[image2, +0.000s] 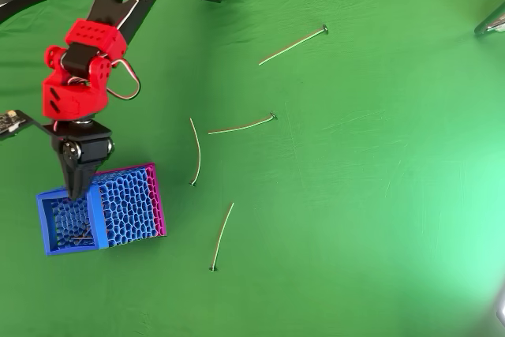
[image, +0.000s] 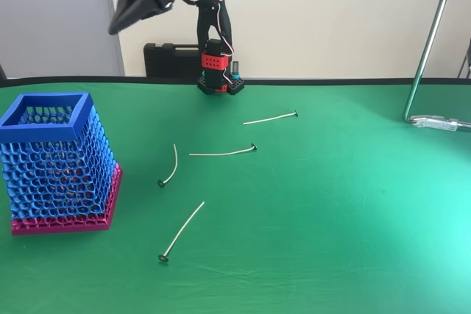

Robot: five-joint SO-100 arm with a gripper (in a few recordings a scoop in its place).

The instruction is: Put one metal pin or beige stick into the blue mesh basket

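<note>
Pins lie scattered on the green table [image: 353, 218], four of them, each thin and pale with a small dark head: one [image2: 293, 43] far from the basket, slanting up to the right in the overhead view; one [image2: 241, 125] nearly level; one [image2: 196, 152] bowed and running almost vertical; one [image2: 222, 236] steeply slanted, head lowest. The blue mesh basket [image: 44, 129] stands upright at the table's left, and a short pale stick [image2: 79, 237] seems to rest on its floor. Above its rim hangs the gripper [image2: 76, 187], jaws closed or nearly so, holding nothing visible.

red-and-black arm [image2: 83, 69] (white wires, black gripper [image: 126, 16])
</note>
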